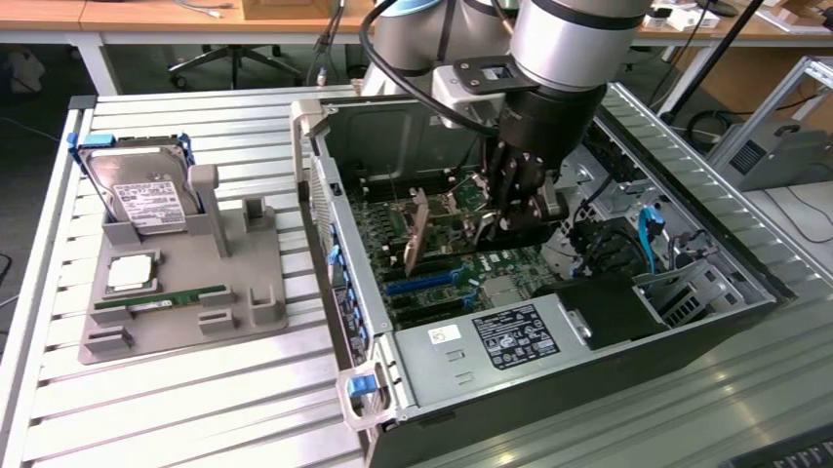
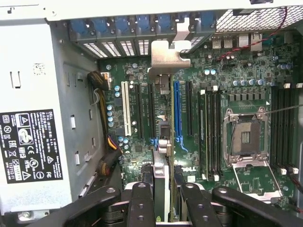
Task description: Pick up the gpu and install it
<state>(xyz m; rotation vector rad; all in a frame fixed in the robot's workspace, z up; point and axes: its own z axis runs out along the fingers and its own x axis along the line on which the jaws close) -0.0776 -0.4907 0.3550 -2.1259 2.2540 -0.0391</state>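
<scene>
Holding the gpu (image 2: 163,156) on its edge, the gripper (image 2: 163,201) hung inside the open computer case (image 1: 390,380), its jaws clenched on the card's top edge. The gpu stood upright just above the green motherboard (image 2: 236,85), near the long slots, with its silver bracket (image 2: 166,56) pointing toward the case's back wall. I think the card was partway to being put in.

To do this step well, the card's bottom edge had to line up with one slot, right along its length. It needed to stay straight up, not tipped. The bracket had to meet its gap in the back wall too.

The case lay on its side on a table of pale metal slats (image 1: 195,409). On the exterior view's left sat a grey holder (image 1: 182,292) with a hard drive (image 1: 143,200) and a RAM stick (image 1: 159,299) on it. Far behind stood wooden desks (image 1: 156,19) and a chair (image 1: 234,58).
</scene>
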